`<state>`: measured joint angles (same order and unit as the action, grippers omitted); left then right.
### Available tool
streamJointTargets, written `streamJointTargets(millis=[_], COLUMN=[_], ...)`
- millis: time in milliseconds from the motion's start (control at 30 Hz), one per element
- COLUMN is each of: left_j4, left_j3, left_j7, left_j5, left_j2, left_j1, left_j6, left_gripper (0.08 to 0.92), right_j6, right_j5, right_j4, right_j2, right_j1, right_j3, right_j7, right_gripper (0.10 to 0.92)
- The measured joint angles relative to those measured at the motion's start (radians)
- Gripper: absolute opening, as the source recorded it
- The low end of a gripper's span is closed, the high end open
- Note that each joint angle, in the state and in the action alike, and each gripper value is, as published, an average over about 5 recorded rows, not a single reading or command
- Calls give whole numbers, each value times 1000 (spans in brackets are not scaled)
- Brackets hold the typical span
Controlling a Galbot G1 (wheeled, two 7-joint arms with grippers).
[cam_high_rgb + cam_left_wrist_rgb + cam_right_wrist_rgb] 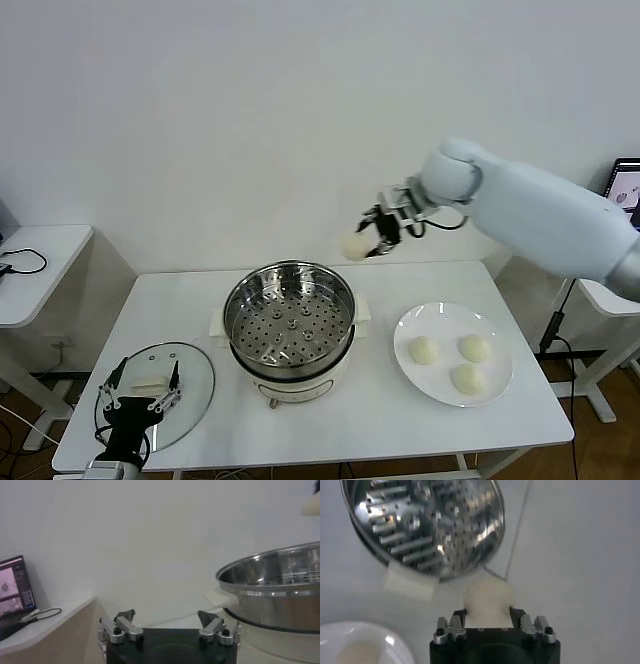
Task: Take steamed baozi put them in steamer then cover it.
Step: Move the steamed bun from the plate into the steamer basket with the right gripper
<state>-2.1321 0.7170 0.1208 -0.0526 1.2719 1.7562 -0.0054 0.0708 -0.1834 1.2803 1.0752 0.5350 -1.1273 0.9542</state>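
My right gripper [368, 240] is shut on a cream-white baozi [356, 246] and holds it in the air above the far right rim of the steamer [289, 320]. In the right wrist view the baozi [488, 600] sits between the fingers, with the steamer's perforated tray [425, 525] beyond it. The steamer tray is bare. Three baozi [424, 350] lie on the white plate [497, 390] to the right. The glass cover [190, 400] with its cream handle [149, 383] lies at the front left. My left gripper [141, 398] hangs open over the cover; the left wrist view shows it [167, 625] open and empty.
The steamer [280, 600] stands on a white electric base in the middle of the white table [380, 435]. A small side table [30, 265] with a cable stands at the far left. Another desk with a screen [625, 190] is at the far right.
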Motion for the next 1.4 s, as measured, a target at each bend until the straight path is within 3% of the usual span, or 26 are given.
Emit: streamJointTargets(millis=[1067,1400], left_j4=[8,3], left_j3=[7,7], left_j7=[-4,-5], left_j5=[2,2], left_j2=[17,17], left_j1=[-14,-13], left_j6=[0,-1], left_gripper=[823,823], right_j6=[-473,-502], right_j5=[463,470], right_j4=[-259,-281], right_j2=[298,307], right_j1=[-121,-112], right_j3=[-112,-120], right_j7=[-163,-178], right_gripper=[579,799])
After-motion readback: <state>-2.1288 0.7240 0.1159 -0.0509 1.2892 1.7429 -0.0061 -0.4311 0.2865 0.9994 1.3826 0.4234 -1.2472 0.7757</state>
